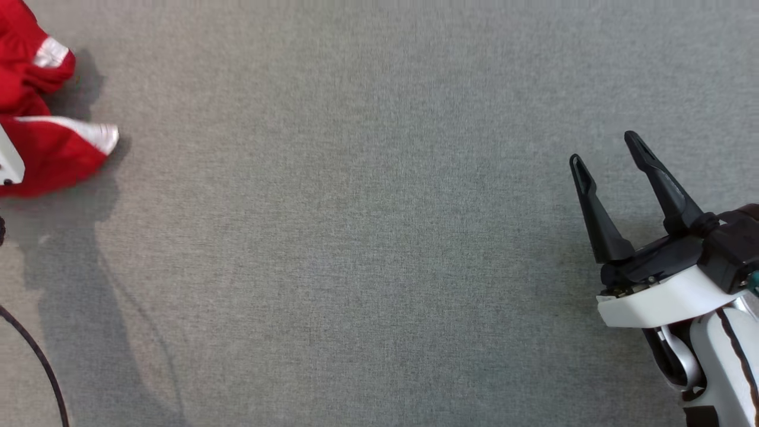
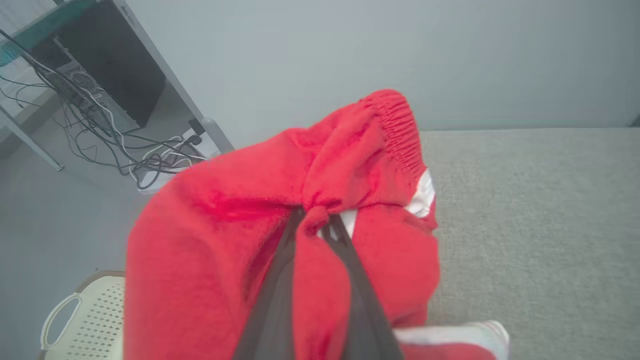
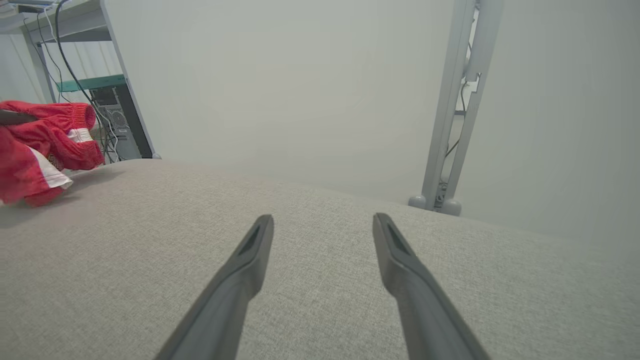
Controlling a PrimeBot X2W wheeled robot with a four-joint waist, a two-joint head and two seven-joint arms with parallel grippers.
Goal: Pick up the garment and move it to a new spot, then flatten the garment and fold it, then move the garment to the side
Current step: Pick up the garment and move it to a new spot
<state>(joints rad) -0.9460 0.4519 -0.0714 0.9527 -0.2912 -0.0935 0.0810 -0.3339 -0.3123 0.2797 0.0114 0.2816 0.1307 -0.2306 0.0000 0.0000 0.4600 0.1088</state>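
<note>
The garment [image 1: 50, 151] is red with white trim and an elastic waistband, crumpled at the far left edge of the grey table [image 1: 367, 237]. In the left wrist view the garment [image 2: 235, 240] bulges around my left gripper [image 2: 320, 222], whose two dark fingers are pinched together on a fold of the red cloth. From the right wrist view the garment [image 3: 35, 150] lies far off to the left. My right gripper [image 1: 605, 148] hovers at the table's right side, open and with nothing between its fingers [image 3: 250, 250].
A cream perforated basket [image 2: 80, 320] stands on the floor beside the table's left edge. Beyond it are a desk with a computer tower [image 2: 100, 75] and tangled cables. A metal frame post [image 3: 460, 100] rises behind the table. A black cable [image 1: 35, 356] crosses the lower left.
</note>
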